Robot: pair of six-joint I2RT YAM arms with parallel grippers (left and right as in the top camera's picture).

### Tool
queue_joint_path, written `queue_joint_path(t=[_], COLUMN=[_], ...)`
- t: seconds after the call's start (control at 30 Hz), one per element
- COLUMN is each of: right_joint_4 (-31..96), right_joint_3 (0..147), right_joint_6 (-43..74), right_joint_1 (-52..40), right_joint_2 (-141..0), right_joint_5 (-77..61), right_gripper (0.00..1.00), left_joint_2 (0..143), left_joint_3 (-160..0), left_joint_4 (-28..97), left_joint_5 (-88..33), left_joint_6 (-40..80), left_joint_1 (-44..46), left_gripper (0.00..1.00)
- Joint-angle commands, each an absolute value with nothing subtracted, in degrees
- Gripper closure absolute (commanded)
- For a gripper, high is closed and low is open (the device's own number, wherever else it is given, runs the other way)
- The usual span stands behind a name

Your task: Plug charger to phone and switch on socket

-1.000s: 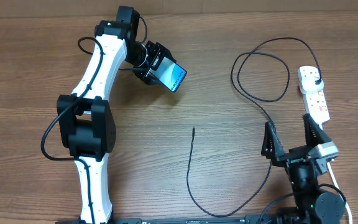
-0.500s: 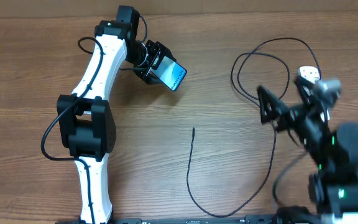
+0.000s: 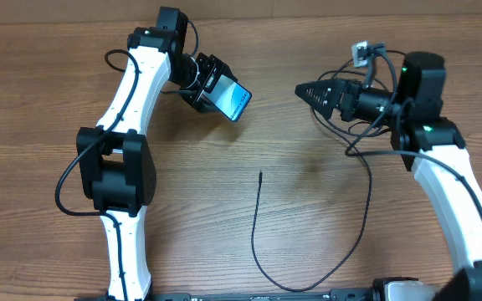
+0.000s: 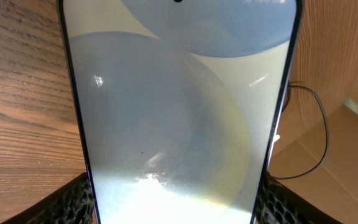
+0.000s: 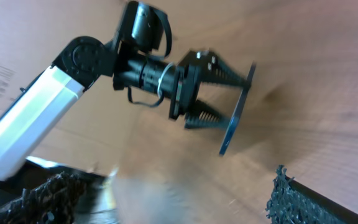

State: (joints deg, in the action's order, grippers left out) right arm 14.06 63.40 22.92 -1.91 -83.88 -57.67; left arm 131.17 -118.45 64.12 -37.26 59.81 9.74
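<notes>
My left gripper [image 3: 213, 90] is shut on the phone [image 3: 233, 103] and holds it tilted above the table at the back left. In the left wrist view the lit phone [image 4: 179, 112] fills the frame between my two fingers [image 4: 73, 200]. The charger [image 3: 255, 226] lies on the table, its tip in the middle, its cable curving along the front edge and looping at the back right. My right gripper [image 3: 304, 90] hangs open and empty in the air, pointing left at the phone. The right wrist view shows the phone [image 5: 234, 121] edge-on. The socket is hidden under my right arm.
The wooden table [image 3: 308, 217] carries only the cable in its middle. Brown cardboard [image 5: 17, 37] stands behind the left arm [image 3: 132, 92] and shows at the right of the left wrist view, cardboard [image 4: 353, 155].
My right arm has swung up from the front right edge to the back right, and its gripper now points left, still open. The left arm and phone have not moved.
</notes>
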Motion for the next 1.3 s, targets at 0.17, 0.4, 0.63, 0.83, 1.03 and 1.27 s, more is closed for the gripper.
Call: queue_joint_path(t=[0.17,0.4,0.63,0.83,1.03,1.27], right_joint_4=[12.84,13.54,13.8,13.82,13.87,14.72], right_joint_3=[64.95,64.88,64.86,64.84,64.84,64.84], right_joint_6=[32.77,32.8,32.8,32.82,32.82,32.77], right_joint_1=[-2.02,-5.58,-9.8,-10.98,-10.98,-11.46], right_joint_2=[-88.29,-89.27,-92.31,-95.37,-97.73,-99.57], right_joint_5=[-58.24,-47.42,-43.29,-40.93,-40.1,-39.22], right_gripper=[0.0,0.0,0.0,0.0,0.0,0.0], left_joint_2=[131.13,131.13,131.13,131.13,131.13,131.13], left_joint_3=[-120.27,-120.27,-120.27,-120.27,-120.27,-120.27], left_joint_4=[63.57,63.35,63.11,62.94,62.08,60.25], left_joint_5=[-38.5,-38.44,-38.35,-38.35,-38.0,-36.88], left_joint_6=[66.67,71.4,73.93,80.97,85.67,89.21], left_joint_1=[9.8,10.81,12.67,15.4,18.31,21.34], left_gripper=[0.96,0.96,0.96,0.96,0.96,0.96])
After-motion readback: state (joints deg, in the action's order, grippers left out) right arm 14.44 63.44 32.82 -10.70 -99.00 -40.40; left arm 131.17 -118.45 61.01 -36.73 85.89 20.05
